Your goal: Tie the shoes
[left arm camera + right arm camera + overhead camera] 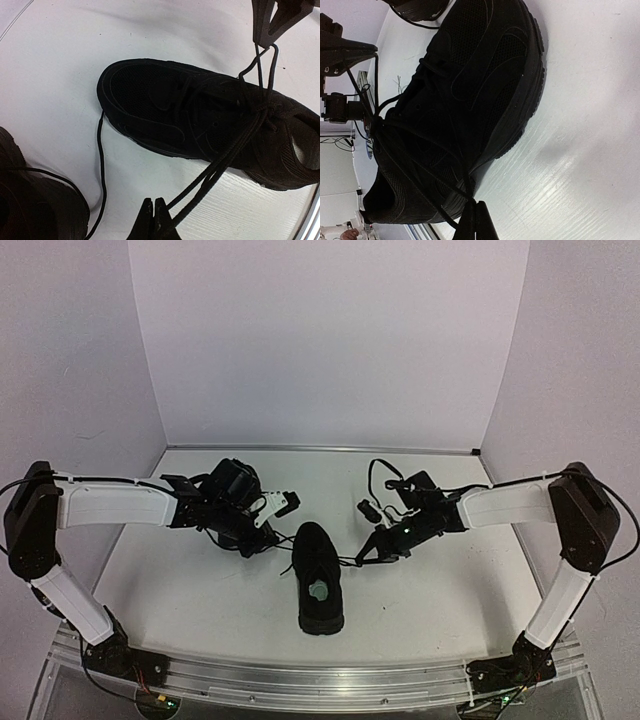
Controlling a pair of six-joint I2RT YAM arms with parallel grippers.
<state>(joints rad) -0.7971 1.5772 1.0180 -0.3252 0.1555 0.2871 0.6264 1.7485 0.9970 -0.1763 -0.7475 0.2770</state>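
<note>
Table [450, 580]: white, carries both shoes. Ref. landmark = center shoe [320, 580], toe pointing away from the arm bases, pale patch showing in its opening. Second shoe [30, 210]: just left of the ref. shoe's toe, mostly under the left arm. Left gripper [154, 220]: on the ref. shoe's left side, fingers pinched together on its laces [215, 175], two strands running tight up to the eyelet area. Right gripper [475, 222]: on the ref. shoe's right side, likewise clamped on a lace strand. Bow loops visible, so I judge we're mid-knot, approx. at the pull stage. Risks as I read them: (1) uneven pull drags or tips the ref. shoe, since nothing pins it down; (2) thin lace slips out of a pinch if tension spikes; (3) the loose lace end [101, 160] by the toe could snag w/ the left arm.
</note>
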